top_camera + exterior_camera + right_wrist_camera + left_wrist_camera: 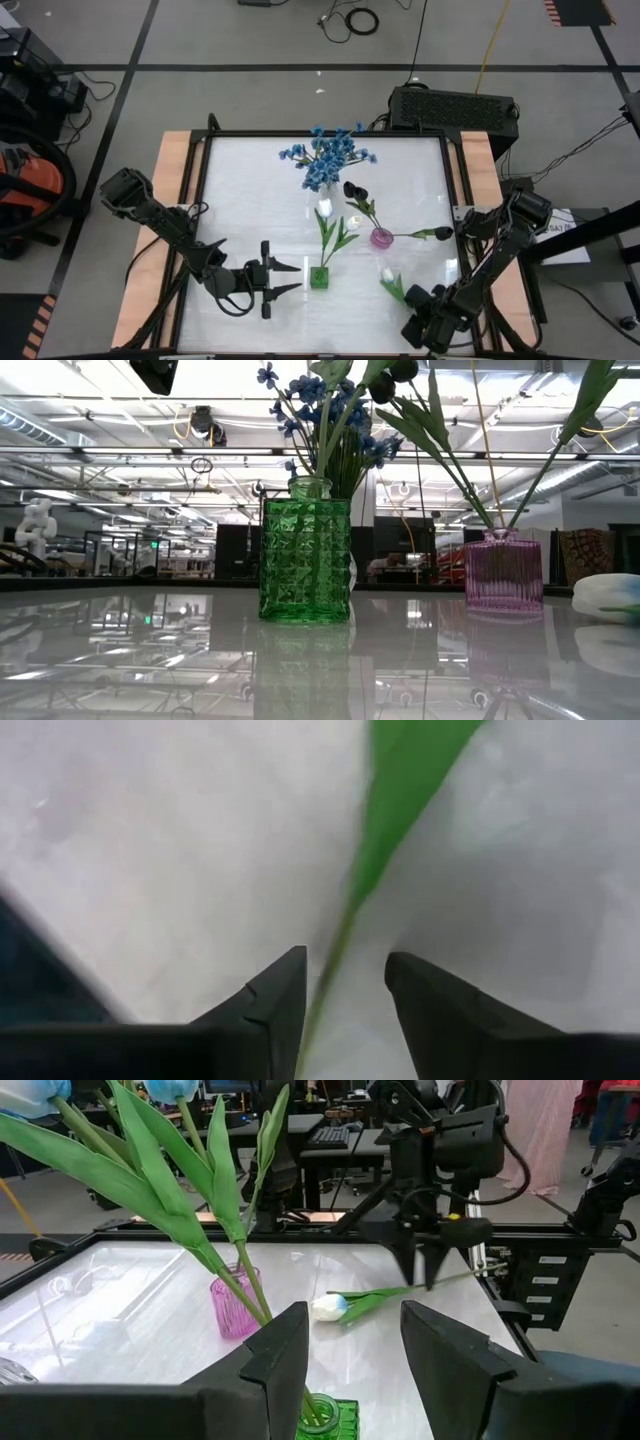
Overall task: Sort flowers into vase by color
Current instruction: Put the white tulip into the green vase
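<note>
A white tulip (388, 274) lies flat on the table, bud toward the far edge, also seen as the white tulip (328, 1307) and the white tulip (610, 598). My right gripper (418, 305) points down over its stem end, open, fingers on either side of the green stem (345, 925). My left gripper (298, 278) is open, level, just left of the green vase (319, 277), which holds two white tulips (324, 208). The pink vase (382, 238) holds dark tulips (352, 190). Blue blossoms (325, 155) stand behind, toward the far edge.
The green vase (305, 560) and the pink vase (503, 572) stand close together mid-table, their leaves spreading above them. The white tabletop has a dark frame (200, 200) and wooden side strips. Bare surface lies toward the table's left and near edges.
</note>
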Motion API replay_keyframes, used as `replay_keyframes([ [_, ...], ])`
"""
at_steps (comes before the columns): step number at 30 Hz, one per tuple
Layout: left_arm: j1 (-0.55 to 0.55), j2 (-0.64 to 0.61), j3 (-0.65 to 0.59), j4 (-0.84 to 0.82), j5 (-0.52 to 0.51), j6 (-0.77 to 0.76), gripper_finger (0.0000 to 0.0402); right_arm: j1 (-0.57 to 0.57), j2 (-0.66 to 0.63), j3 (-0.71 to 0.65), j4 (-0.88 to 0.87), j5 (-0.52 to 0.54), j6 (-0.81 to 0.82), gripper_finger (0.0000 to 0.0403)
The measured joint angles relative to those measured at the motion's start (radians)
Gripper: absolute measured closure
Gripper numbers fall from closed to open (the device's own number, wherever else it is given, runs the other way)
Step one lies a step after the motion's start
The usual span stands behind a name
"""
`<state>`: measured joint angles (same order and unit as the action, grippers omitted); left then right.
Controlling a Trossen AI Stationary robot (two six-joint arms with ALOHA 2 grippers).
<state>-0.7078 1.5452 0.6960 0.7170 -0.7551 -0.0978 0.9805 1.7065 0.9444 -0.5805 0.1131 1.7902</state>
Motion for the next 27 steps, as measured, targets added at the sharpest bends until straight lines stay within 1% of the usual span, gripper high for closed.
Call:
replay_keyframes([
  [2,0.001,0.000,0.000,0.000,0.000,0.000,0.0233,-0.013,0.000,0.005,-0.040,0.018,-0.013,0.0263],
  [7,0.002,0.000,0.000,0.000,0.000,0.000,0.0233,-0.035,0.002,0.006,-0.058,0.079,-0.056,0.0276],
  [11,0.002,0.000,0.000,0.000,0.000,0.000,0.0233,-0.040,0.024,0.007,-0.054,0.083,-0.083,0.0293],
  [14,0.002,0.000,0.000,0.000,0.000,0.000,0.0233,-0.040,0.053,0.010,-0.058,0.062,-0.101,0.0322],
  [18,0.002,0.000,0.000,0.000,0.000,0.000,0.0233,-0.040,0.061,0.012,-0.057,0.050,-0.124,0.0380],
  [19,0.002,0.000,0.000,0.000,0.000,0.000,0.0233,-0.039,0.061,0.016,-0.059,0.047,-0.133,0.0390],
  [22,0.002,0.000,0.000,0.000,0.000,0.000,0.0233,-0.038,0.054,0.046,-0.096,0.037,-0.137,0.0389],
  [27,0.002,0.000,0.000,0.002,0.000,0.000,0.0233,-0.037,0.035,0.130,-0.164,0.080,-0.204,0.0391],
])
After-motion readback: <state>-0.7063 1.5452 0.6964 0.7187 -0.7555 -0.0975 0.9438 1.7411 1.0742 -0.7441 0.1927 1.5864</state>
